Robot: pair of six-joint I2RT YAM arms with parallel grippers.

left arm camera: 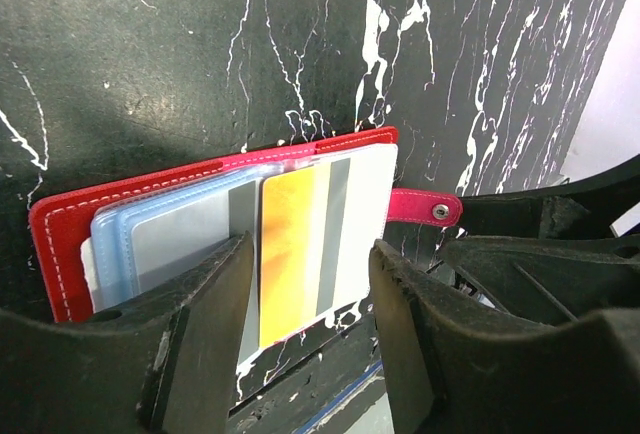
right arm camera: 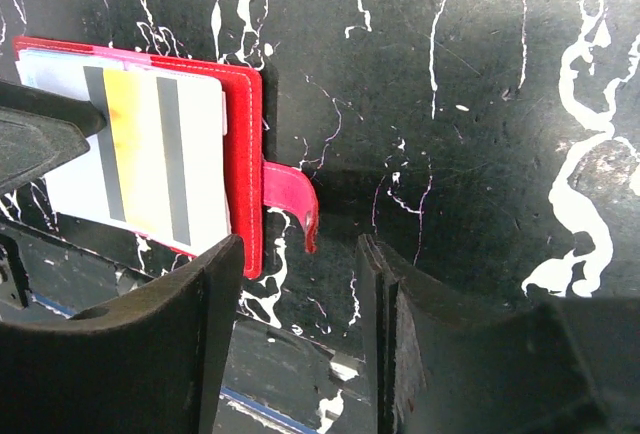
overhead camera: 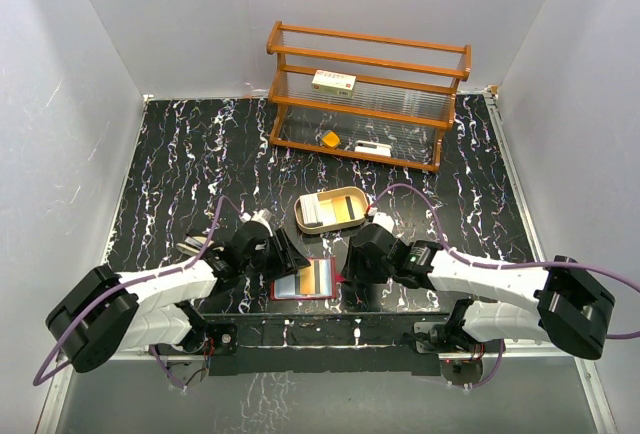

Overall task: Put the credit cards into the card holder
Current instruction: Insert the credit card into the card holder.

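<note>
While open, one card holder [overhead camera: 303, 281].

One red card holder [left arm camera: 60, 239]. At least two credit cards [left arm camera: 290, 254] show on it. More sit in one oval tray [overhead camera: 333, 190], too piled to count. One wooden rack [overhead camera: 370, 62], one white box [overhead camera: 334, 81], one orange piece [overhead camera: 330, 139].

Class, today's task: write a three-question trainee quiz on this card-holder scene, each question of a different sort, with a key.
1. True or false: the card holder lies shut.
2. Where is the tray? A: on the table, between the rack and the card holder. B: on the rack's top shelf. C: under the left arm.
3. Fill in: the left gripper and right gripper both have their jaws ___.
Key: 1 false; 2 A; 3 open.
</note>
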